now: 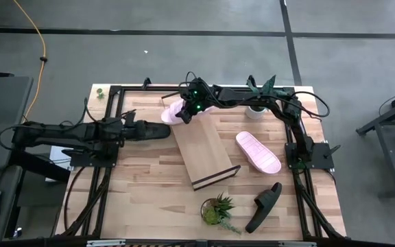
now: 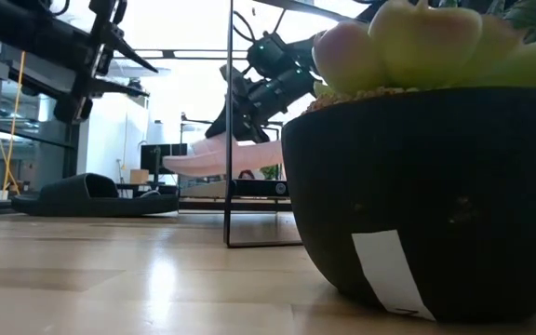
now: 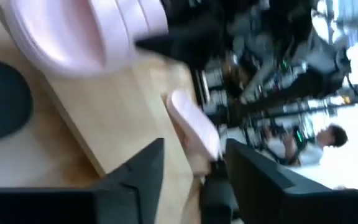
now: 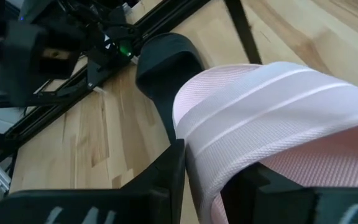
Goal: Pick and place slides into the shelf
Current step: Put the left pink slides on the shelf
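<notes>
We see the right arm stretched from its base at the table's right side, bent at the elbow and reaching leftward across the far edge. Its right gripper (image 1: 184, 112) hangs at the end of that reach, wrist tipped downward in the low view (image 2: 240, 116). In the right wrist view its two dark fingers (image 4: 163, 171) are clamped on the strap of a pink slide (image 4: 278, 118), one finger on each side of it (the strap fills the gap between them).

The left arm lies nearly level, extended rightward from its base. Its left gripper (image 1: 137, 130) sits well to the left of the right one, fingers (image 3: 135, 171) spread apart, nothing between them.
</notes>
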You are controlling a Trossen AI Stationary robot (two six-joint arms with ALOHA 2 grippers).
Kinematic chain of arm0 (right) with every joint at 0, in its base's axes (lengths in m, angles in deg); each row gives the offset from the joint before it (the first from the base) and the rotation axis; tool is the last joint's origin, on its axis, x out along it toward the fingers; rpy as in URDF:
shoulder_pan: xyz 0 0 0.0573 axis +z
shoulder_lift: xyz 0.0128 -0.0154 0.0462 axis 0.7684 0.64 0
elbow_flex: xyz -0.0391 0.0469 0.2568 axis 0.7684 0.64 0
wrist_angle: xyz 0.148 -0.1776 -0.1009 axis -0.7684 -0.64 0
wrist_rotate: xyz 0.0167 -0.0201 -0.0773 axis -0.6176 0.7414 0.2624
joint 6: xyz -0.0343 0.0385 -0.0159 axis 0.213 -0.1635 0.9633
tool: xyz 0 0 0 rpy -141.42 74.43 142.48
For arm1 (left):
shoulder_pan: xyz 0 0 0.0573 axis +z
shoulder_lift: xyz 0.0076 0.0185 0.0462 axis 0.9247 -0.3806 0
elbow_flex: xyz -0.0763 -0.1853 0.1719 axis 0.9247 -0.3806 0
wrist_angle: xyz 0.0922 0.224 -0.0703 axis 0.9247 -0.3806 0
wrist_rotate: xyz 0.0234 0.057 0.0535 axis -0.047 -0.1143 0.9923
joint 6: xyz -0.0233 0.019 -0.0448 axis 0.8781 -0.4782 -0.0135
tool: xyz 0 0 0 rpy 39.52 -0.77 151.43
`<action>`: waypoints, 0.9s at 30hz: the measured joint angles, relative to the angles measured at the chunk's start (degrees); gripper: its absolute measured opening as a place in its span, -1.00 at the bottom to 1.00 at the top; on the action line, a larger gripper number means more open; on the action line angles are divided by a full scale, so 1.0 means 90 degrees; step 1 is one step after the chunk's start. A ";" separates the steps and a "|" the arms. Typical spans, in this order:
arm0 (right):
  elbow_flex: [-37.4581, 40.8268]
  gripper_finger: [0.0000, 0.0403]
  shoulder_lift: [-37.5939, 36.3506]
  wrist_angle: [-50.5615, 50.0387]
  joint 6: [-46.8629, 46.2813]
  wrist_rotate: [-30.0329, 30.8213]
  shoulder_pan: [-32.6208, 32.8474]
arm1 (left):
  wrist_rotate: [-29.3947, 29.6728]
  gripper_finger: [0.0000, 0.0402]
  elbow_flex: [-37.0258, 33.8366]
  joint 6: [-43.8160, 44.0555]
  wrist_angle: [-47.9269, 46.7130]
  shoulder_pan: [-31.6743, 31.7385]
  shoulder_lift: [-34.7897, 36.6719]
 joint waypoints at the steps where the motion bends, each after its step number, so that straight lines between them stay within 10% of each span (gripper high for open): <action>1: 0.0000 -0.63 0.0000 0.0000 0.0000 0.0007 0.0006 | 0.0127 -0.10 0.0000 0.0031 -0.0032 0.0069 -0.0037; 14: 0.0000 -0.63 0.0000 0.0143 -0.0097 0.0047 0.0016 | -0.1879 -0.12 -0.0175 0.0190 -0.0167 0.2486 -0.0910; 27: 0.0000 -0.63 0.0000 0.0247 -0.0120 0.0082 0.0009 | -0.2419 -0.17 -0.0282 0.0194 0.0762 0.2888 -0.2202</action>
